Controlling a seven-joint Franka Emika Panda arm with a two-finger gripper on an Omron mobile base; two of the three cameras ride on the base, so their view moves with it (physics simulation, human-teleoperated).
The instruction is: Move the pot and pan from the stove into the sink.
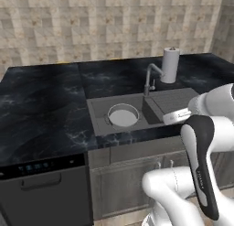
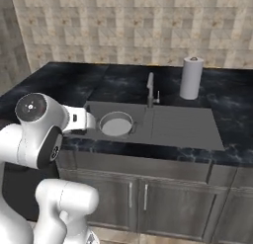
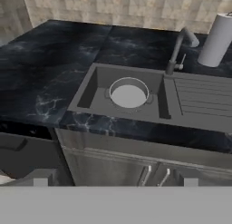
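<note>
pot [image 3: 129, 94] in sink [image 3: 95, 85], faucet [image 3: 177, 48] behind, drainboard [image 3: 202, 98] right

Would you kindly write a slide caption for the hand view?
The pot sits in the sink beside the faucet and paper towel roll.

Pot [image 1: 123, 116] upright inside the sink [image 1: 98, 117], faucet [image 1: 150, 78] behind.

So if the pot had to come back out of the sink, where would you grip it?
Probably the rim of the pot, from straight above. It sits upright in the sink basin, whose walls block a side approach; two small side handles seem to show, too small to judge.
</note>
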